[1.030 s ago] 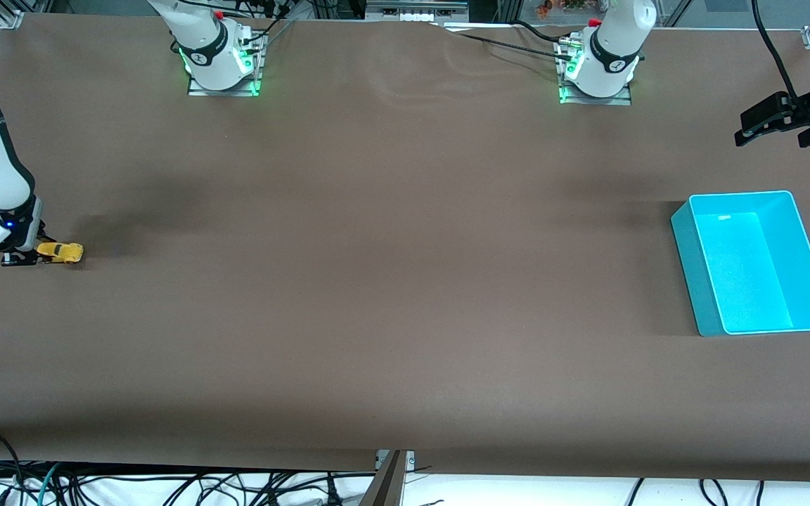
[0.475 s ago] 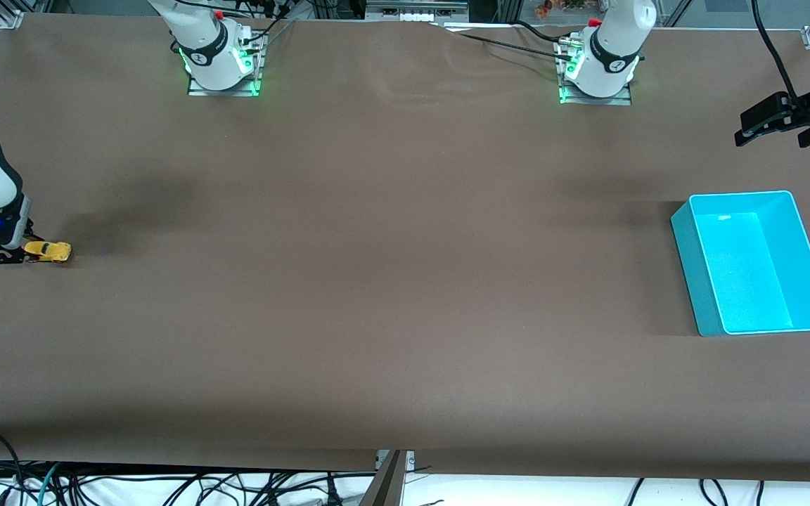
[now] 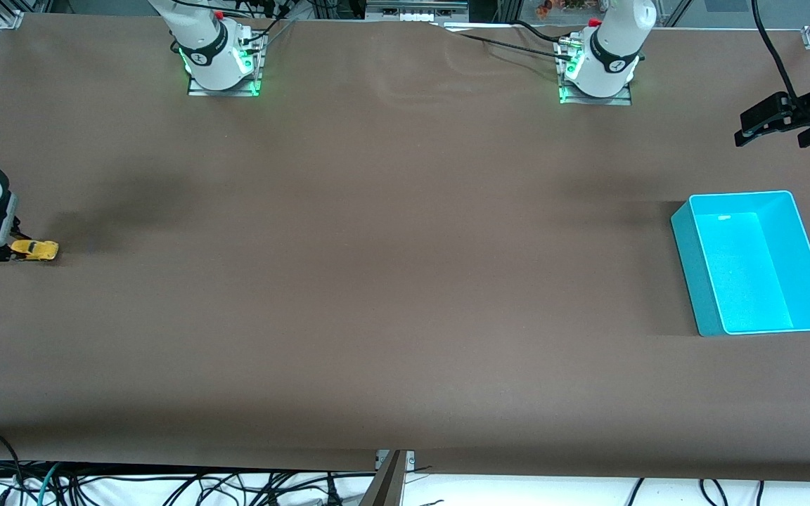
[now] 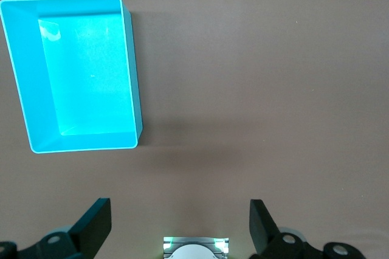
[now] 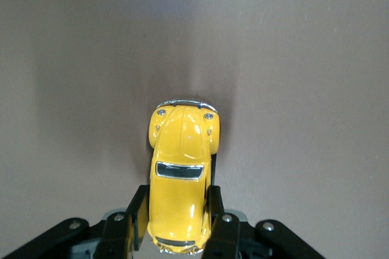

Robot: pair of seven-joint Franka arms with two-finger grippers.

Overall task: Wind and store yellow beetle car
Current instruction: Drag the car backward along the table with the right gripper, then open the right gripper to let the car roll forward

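brown table (image 3: 391,281): my right gripper (image 5: 176,225) clamps the yellow beetle car (image 5: 181,177), winding; release toward the turquoise bin (image 3: 809,260) next. left gripper (image 4: 176,222) waits, spread open.

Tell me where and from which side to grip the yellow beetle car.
Grip the yellow beetle car across its two flat sides at the rear half, coming straight down from above. The body is narrowest side to side, and its rounded roof and hood would let fingers slip. The right pincer is shut on it that way; the left pincer waits open above the table.
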